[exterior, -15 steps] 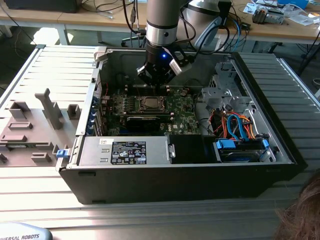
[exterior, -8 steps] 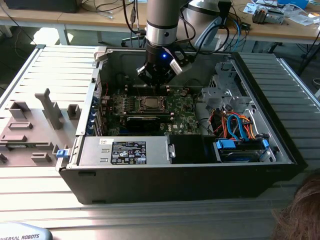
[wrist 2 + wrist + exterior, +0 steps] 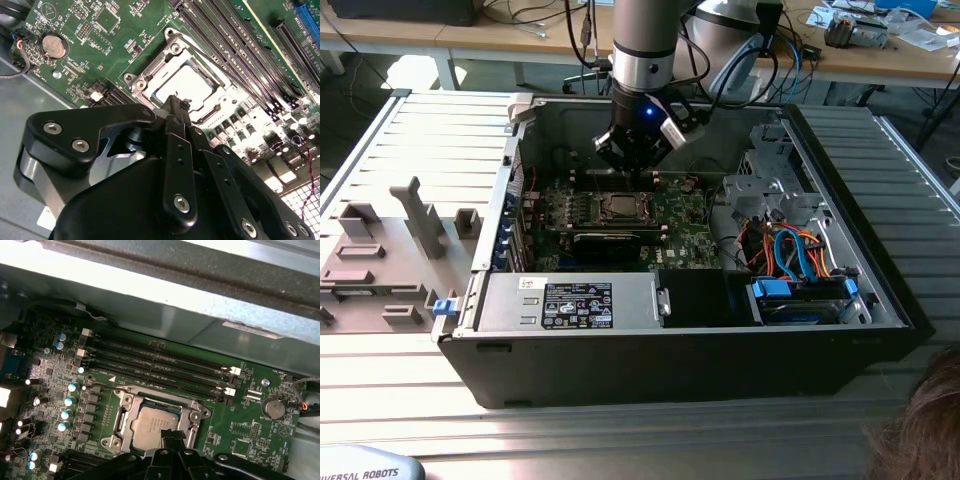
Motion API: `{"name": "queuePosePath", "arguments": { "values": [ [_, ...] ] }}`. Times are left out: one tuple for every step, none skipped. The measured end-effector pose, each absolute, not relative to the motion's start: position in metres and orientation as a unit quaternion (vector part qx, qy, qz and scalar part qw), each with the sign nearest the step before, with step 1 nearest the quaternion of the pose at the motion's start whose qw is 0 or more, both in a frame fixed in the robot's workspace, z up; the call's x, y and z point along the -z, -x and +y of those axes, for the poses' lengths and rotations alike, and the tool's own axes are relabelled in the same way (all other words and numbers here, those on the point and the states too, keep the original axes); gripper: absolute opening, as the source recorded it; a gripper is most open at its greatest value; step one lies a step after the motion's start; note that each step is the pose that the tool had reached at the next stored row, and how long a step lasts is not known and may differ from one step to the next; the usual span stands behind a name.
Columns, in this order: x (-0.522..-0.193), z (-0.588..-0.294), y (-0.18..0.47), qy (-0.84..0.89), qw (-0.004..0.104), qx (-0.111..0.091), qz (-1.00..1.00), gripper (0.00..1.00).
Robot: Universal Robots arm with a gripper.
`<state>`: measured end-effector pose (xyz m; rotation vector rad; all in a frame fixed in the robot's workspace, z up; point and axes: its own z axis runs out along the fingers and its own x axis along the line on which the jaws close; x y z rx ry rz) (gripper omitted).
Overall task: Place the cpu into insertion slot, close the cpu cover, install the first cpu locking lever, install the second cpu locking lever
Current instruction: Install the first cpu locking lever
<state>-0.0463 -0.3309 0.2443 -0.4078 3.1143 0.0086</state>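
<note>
The jaws were pressed together, holding nothing, and the gripper (image 3: 176,104) hung just above the socket. The cpu (image 3: 154,426) already lay flat in the insertion slot, its silver top showing through the open centre of the cpu cover (image 3: 129,401), which looked folded down around it. So the first two steps seemed done; I could not tell whether either locking lever was latched. Room was tight: memory slots (image 3: 160,365) ran just beside the socket on one side, capacitors (image 3: 69,401) stood near another, and the case wall (image 3: 650,130) rose close behind the gripper in the exterior view.
</note>
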Motion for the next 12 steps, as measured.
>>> {"name": "queuePosePath", "arguments": {
  "values": [
    [-0.2443,-0.3309,0.0463,0.131,0.000,-0.003,0.991,0.11],
    [-0.2443,-0.3309,0.0463,0.132,0.000,-0.003,0.991,0.11],
    [-0.2443,-0.3309,0.0463,0.133,0.000,-0.003,0.991,0.11],
    [-0.2443,-0.3309,0.0463,0.134,0.000,-0.003,0.991,0.11],
    [-0.2443,-0.3309,0.0463,0.135,0.000,-0.003,0.991,0.11],
    [-0.2443,-0.3309,0.0463,0.136,0.000,-0.003,0.991,0.11],
    [-0.2443,-0.3309,0.0463,0.137,0.000,-0.003,0.991,0.11],
    [-0.2443,-0.3309,0.0463,0.138,0.000,-0.003,0.990,0.11],
    [-0.2443,-0.3309,0.0463,0.138,0.000,-0.003,0.990,0.11],
    [-0.2443,-0.3309,0.0463,0.139,0.000,-0.003,0.990,0.11],
    [-0.2443,-0.3309,0.0463,0.140,0.000,-0.003,0.990,0.11],
    [-0.2443,-0.3309,0.0463,0.142,0.000,-0.003,0.990,0.11]
  ]
}}
